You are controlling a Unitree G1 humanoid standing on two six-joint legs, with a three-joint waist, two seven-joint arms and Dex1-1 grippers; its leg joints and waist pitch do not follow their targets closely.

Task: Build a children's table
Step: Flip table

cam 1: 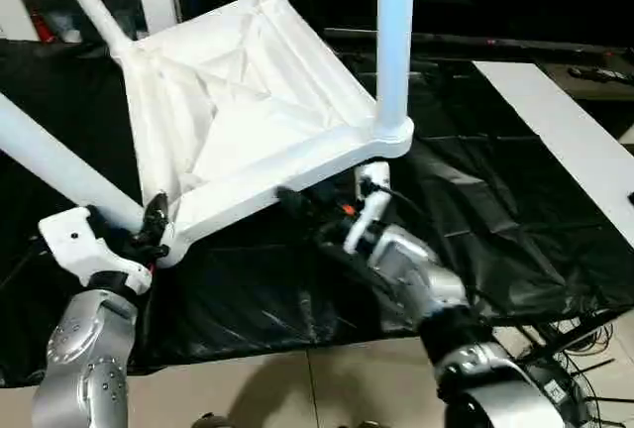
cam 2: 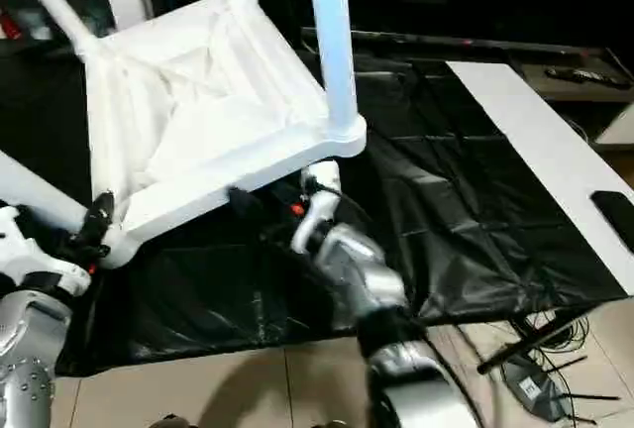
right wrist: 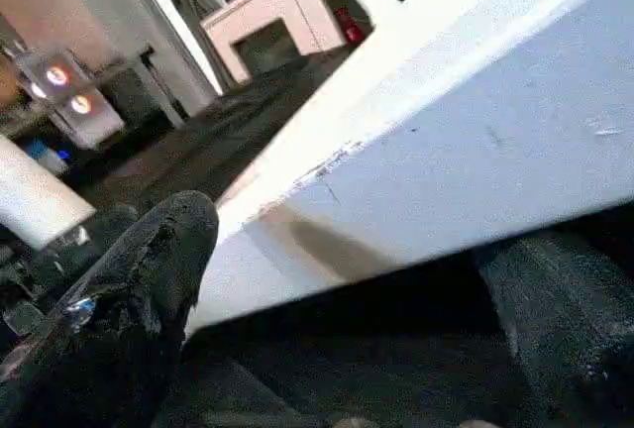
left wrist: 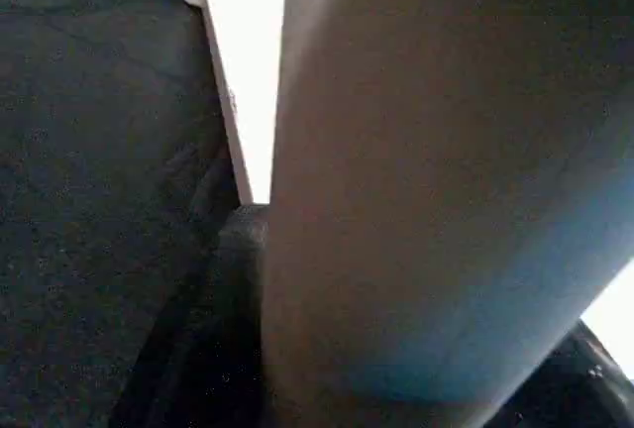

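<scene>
The right gripper (cam 1: 327, 212) sits under the near long edge of the children's table top (cam 1: 248, 101), its two black fingers spread wide with the white rim lying between them but, as far as the right wrist view shows, not clamped: one finger (right wrist: 139, 279) lies below and just beside the rim, the other at the far side of the gap. The top is upside down and tilted, ribbed underside toward the camera, its near edge raised above the black-covered work table (cam 1: 515, 220); this edge runs from low at the robot's left to higher at its right, so the rim's long axis crosses the open jaws rather than following them. Just beyond the right gripper, at the near right corner socket (cam 1: 391, 136), a leg (cam 1: 394, 42) stands upright; two more legs rise from the far corners. At the near left corner the left gripper (cam 1: 151, 230) is about half closed around the fourth leg (cam 1: 59, 165), close to its socket; that leg slants away toward the robot's left. The right arm is the nearer to the free rim, and a closing grip there would probably steady the top for turning it onto its legs.
</scene>
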